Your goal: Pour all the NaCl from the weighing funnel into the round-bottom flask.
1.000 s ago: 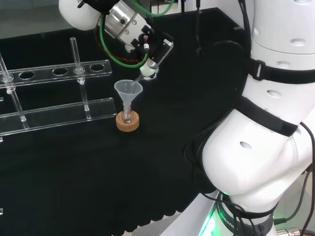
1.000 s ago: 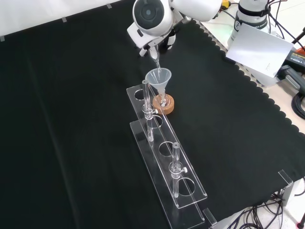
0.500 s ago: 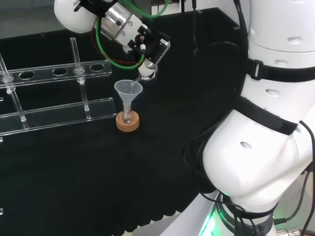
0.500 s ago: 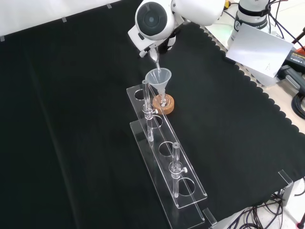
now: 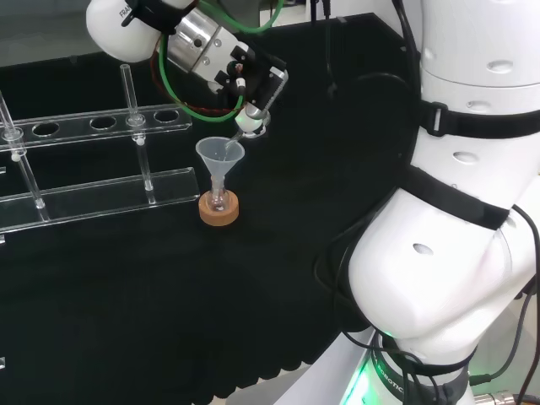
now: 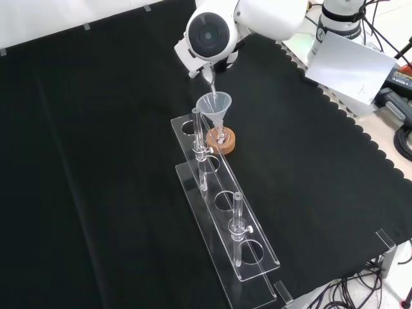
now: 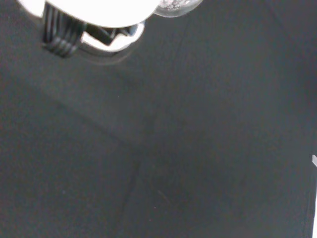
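Observation:
A clear plastic funnel (image 5: pixel 220 153) (image 6: pixel 214 104) sits in the neck of a small round-bottom flask (image 5: pixel 219 199) on a cork ring (image 5: pixel 219 211) (image 6: pixel 221 141). The hand (image 5: pixel 256 83) (image 6: pixel 226 59) hangs just above and to the right of it in the head view, fingers curled round a small glass weighing funnel (image 5: pixel 248 126) (image 6: pixel 209 78). The weighing funnel is tilted, its thin spout pointing down into the plastic funnel's mouth. In the wrist view a blurred white part of the hand (image 7: pixel 94 12) and a glass piece with white grains (image 7: pixel 176 5) show over black cloth.
A clear acrylic rack (image 5: pixel 93 160) (image 6: pixel 222 212) with round holes and upright glass tubes stands right beside the cork ring, to its left in the head view. The arm's big white links (image 5: pixel 456 211) stand at the head view's right. The cloth's scalloped edge (image 6: pixel 360 138) runs along the front view's right.
The wrist has shifted a little to the left and down in the head view. The weighing funnel's spout stays over the plastic funnel. Flask and rack have not moved.

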Controlling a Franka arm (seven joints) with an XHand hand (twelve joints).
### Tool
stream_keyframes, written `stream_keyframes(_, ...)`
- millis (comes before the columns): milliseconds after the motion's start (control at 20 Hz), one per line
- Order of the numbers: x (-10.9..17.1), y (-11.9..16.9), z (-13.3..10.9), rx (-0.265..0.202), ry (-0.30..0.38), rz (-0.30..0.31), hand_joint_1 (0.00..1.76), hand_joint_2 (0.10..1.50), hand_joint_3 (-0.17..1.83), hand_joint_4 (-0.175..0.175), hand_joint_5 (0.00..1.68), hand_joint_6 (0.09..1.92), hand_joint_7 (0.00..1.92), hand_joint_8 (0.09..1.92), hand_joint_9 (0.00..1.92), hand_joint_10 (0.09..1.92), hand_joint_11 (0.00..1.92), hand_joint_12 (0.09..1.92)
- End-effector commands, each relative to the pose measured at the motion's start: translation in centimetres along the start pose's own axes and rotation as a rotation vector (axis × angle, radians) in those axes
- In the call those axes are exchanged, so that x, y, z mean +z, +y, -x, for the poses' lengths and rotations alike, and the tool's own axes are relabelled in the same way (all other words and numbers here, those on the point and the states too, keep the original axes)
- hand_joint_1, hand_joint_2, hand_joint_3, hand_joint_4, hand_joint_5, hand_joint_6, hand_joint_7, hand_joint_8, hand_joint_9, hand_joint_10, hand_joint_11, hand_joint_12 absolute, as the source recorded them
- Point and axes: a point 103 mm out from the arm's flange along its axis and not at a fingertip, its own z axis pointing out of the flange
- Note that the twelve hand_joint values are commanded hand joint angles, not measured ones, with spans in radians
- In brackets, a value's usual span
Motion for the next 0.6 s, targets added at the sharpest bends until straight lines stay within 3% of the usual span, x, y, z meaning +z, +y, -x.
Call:
stream_keyframes(50,-0.22,-0.09,0.01,0.008,-0.020,-0.004,1.13,0.62,0.71,0.175,1.29,0.66,1.16,0.51,1.46,0.09,1.09,0.88)
stream_keyframes(600,-0.75,-0.17,-0.36,0.026,-0.075,-0.014,1.13,0.63,0.71,0.175,1.29,0.66,1.16,0.50,1.46,0.09,1.09,0.88)
